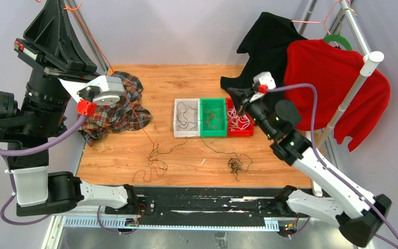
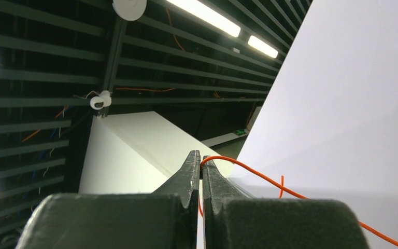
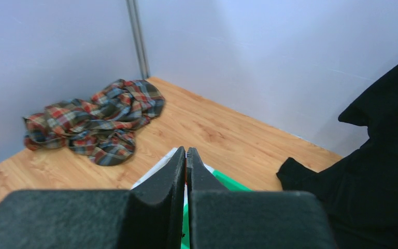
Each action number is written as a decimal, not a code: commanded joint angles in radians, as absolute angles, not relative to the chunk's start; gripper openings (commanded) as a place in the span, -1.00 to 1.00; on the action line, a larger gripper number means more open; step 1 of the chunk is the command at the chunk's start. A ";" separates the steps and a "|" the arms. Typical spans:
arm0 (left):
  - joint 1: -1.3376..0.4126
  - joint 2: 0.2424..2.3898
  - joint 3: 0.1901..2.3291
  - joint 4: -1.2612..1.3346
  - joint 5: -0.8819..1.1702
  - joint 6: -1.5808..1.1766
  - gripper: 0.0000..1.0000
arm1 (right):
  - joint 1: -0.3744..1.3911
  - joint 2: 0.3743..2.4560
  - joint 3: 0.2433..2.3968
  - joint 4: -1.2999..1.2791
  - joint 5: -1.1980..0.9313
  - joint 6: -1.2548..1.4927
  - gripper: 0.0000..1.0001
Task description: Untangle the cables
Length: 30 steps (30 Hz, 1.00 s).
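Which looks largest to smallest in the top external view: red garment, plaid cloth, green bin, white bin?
Largest: red garment, though hanging may put it nearer the camera.
Next: plaid cloth.
Smallest: green bin and white bin, which look alike, so unranked.

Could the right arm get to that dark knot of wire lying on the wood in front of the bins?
Probably yes. The dark knot lies on bare wood with nothing over it, close to the right hand, which hovers shut above the red bin.
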<state>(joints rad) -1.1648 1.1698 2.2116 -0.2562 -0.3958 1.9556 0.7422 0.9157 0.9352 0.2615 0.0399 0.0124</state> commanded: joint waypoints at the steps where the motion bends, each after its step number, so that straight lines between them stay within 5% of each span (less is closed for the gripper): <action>1: -1.173 1.149 2.206 -0.223 -0.401 1.933 -0.99 | 0.638 1.050 1.032 0.302 -0.076 0.052 -0.99; 15: -1.172 1.111 2.181 -0.230 -0.409 1.914 -0.99 | 0.597 1.364 1.248 0.334 -0.124 0.008 -0.99; 30: -1.173 1.098 2.157 -0.227 -0.400 1.891 -0.99 | 0.596 1.512 1.120 0.309 -0.159 0.056 -0.99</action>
<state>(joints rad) -1.1648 1.1015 2.1628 -0.2562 -0.3962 1.9034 0.6106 1.4498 1.1526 0.3138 -0.1131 0.0219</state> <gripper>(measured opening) 0.019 0.012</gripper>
